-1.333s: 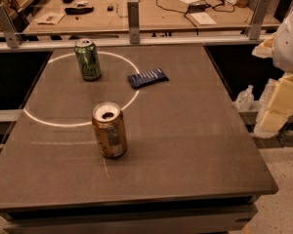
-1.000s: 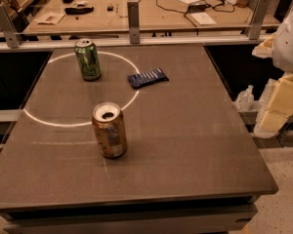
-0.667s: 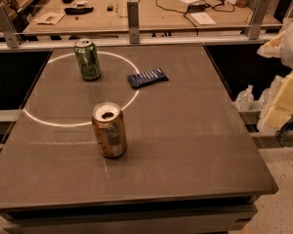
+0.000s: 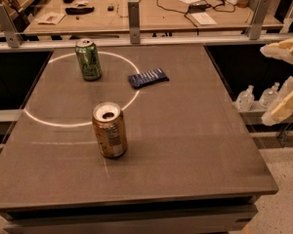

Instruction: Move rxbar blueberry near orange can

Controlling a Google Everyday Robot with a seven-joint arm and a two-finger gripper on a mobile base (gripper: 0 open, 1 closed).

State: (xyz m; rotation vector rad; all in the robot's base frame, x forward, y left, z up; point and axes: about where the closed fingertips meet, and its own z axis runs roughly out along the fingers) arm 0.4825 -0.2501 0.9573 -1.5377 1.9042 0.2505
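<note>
Camera view | pincer (image 4: 263,86) released, far R; rxbar blueberry (image 4: 147,77) apart frm orange can (image 4: 110,130)

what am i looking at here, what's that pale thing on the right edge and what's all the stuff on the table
There is one picture, from a single camera looking down across a dark grey table from its near side.

The pale cream shapes at the right edge are the robot's hand, a two-finger clamp on the end of its arm. It hangs beyond the table's right side, with its fingers apart and nothing held.

Three things stand on the table. A green drink can stands upright at the far left. To its right, a flat dark navy-blue snack bar wrapper lies flat. Nearer the camera, an orange-gold metal can stands upright with its top opened. A thin white circle is marked on the surface. The bar and the orange can sit apart, so the move has not started.
</note>
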